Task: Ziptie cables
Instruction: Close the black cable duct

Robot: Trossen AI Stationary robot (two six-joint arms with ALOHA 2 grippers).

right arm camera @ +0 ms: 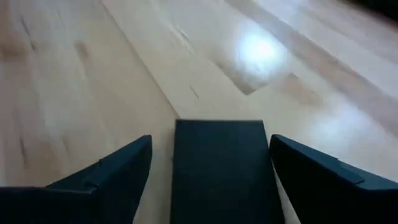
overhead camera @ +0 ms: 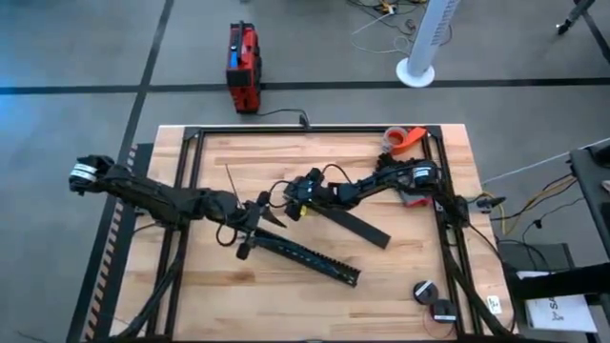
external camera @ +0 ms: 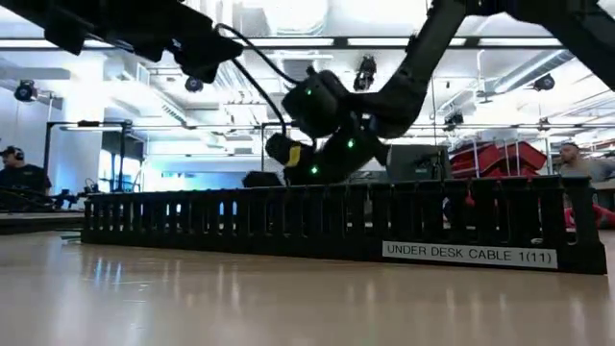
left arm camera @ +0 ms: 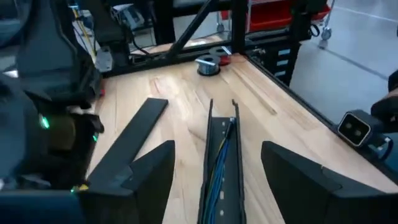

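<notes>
On the wooden table (overhead camera: 400,276), left gripper (left arm camera: 217,180) jaws apart straddling the slotted rail (left arm camera: 219,168) holding cables (left arm camera: 219,163), right gripper (right arm camera: 211,171) jaws apart around a flat black cover strip (right arm camera: 219,168).

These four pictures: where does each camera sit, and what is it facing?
High view: above, looking straight down at the table and both arms.
Low view: at tabletop height, facing the slotted rail; arms overhead.
Left wrist view: on the left arm, between open pincer fingers, facing the cables in the rail.
Right wrist view: right pincer straddling a flat black lid.
High, low and left wrist views share the rail.
</notes>
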